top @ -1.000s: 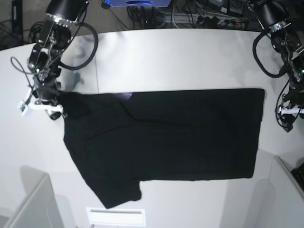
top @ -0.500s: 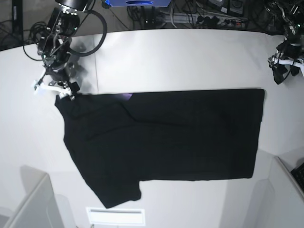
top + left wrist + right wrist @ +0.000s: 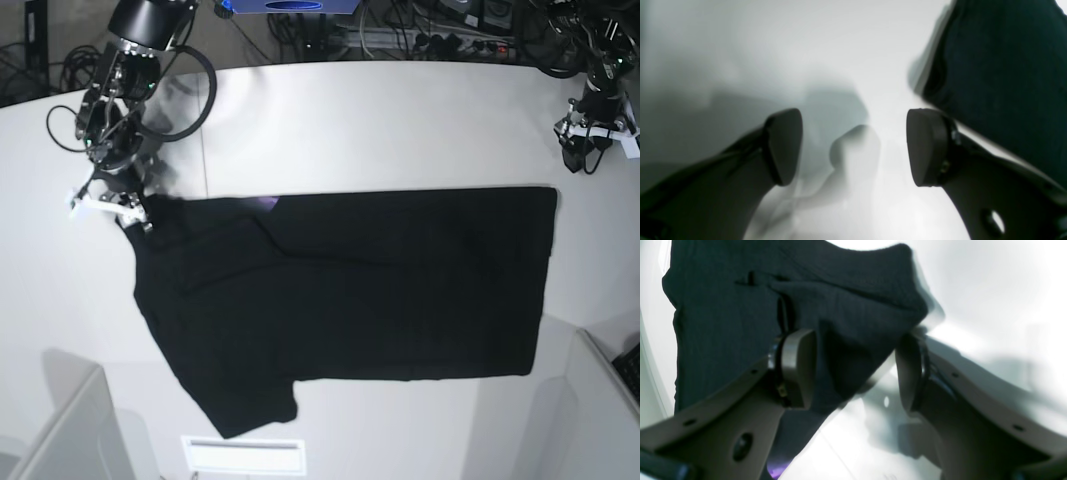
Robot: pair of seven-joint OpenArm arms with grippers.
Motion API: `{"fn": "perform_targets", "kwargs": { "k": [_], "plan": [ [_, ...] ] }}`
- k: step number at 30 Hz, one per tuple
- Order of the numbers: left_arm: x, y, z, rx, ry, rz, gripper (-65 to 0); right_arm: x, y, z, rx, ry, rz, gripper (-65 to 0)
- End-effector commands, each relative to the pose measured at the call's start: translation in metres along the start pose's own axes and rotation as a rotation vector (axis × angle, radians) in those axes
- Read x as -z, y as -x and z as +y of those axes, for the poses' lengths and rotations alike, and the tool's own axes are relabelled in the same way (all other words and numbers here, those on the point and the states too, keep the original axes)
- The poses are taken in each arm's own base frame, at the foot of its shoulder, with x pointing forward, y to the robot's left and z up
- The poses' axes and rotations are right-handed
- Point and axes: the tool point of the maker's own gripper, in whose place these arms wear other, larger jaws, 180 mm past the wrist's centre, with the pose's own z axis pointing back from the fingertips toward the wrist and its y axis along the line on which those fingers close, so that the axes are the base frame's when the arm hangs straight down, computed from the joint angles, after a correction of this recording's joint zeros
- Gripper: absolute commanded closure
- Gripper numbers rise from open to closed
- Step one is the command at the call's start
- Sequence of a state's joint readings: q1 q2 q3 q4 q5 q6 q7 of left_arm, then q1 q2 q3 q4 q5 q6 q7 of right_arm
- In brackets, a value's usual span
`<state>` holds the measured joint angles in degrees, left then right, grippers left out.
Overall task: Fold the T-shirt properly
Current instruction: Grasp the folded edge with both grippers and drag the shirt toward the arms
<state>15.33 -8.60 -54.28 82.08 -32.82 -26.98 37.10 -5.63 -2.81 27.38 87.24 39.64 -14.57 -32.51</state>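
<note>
The black T-shirt (image 3: pixel 350 300) lies flat on the white table (image 3: pixel 400 120), one sleeve pointing to the front left, a purple sliver (image 3: pixel 265 203) showing at its far edge. My right gripper (image 3: pixel 112 207) hangs at the shirt's far left corner. In the right wrist view this gripper (image 3: pixel 857 370) is open, with the T-shirt (image 3: pixel 740 306) corner lying loose under and between its fingers (image 3: pixel 800 366). My left gripper (image 3: pixel 586 160) hovers beyond the shirt's far right corner. It (image 3: pixel 853 146) is open over bare table, the T-shirt (image 3: pixel 1000 66) off to its front left.
Grey box walls rise at the front left (image 3: pixel 60 430) and front right (image 3: pixel 600 400). A white slotted strip (image 3: pixel 245 455) sits at the table's front edge. Cables and gear (image 3: pixel 420 35) lie behind the table.
The right gripper has widened its jaws and come down at the shirt's far left corner. The left arm has swung down and away from the table's right edge to the far right.
</note>
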Motion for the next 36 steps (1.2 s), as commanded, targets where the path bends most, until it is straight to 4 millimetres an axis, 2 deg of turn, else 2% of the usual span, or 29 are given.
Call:
{"fn": "perform_targets", "kwargs": {
  "k": [1,3,6,14,19,21,24,26,29,30,32,34,36],
  "plan": [
    [0.003,-0.012,-0.007,0.017,0.026,-0.032,-46.1,-0.001,-0.002,-0.003,-0.002,0.015,0.002,-35.7],
    [0.009,-0.007,-0.018,0.029,0.053,-0.013,-46.1,-0.001,-0.003,-0.003,-0.011,0.015,0.000,-35.7],
    [0.018,-0.011,-0.037,0.037,0.096,-0.017,-46.1,-0.001,-0.003,-0.003,-0.014,0.016,0.001,-35.7],
    [0.046,-0.005,-0.040,-0.080,0.083,0.007,-46.1,-0.001,-0.003,-0.005,-0.018,0.019,0.001,-35.6],
    [0.055,-0.007,-0.045,-0.109,0.092,0.006,-45.7,0.004,-0.005,-0.008,-0.019,0.030,0.008,-35.6],
    [0.057,-0.007,-0.047,-0.117,0.095,0.008,-39.0,0.007,-0.004,-0.011,-0.021,0.038,0.018,-35.6],
    [0.061,-0.001,-0.045,-0.134,0.092,0.025,-22.1,0.008,-0.001,-0.013,-0.018,0.044,0.026,-35.1],
    [0.066,0.007,-0.051,-0.132,0.107,0.051,-12.2,0.008,-0.001,-0.015,-0.016,0.047,0.025,-30.8],
    [0.073,0.022,-0.063,-0.100,0.135,0.109,-2.3,0.008,0.000,-0.015,-0.018,0.047,0.028,-20.6],
    [0.073,0.023,-0.066,-0.092,0.142,0.114,-0.2,0.008,0.000,-0.015,-0.018,0.047,0.028,-18.0],
    [0.073,0.023,-0.069,-0.082,0.148,0.117,0.0,0.008,0.000,-0.015,-0.018,0.047,0.028,-11.1],
    [0.074,0.020,-0.069,-0.077,0.148,0.113,0.0,0.007,-0.001,-0.017,-0.014,0.051,0.025,-0.9],
    [0.074,0.017,-0.067,-0.071,0.147,0.110,0.0,0.007,-0.003,-0.018,-0.013,0.053,0.023,0.0]
  ]
}}
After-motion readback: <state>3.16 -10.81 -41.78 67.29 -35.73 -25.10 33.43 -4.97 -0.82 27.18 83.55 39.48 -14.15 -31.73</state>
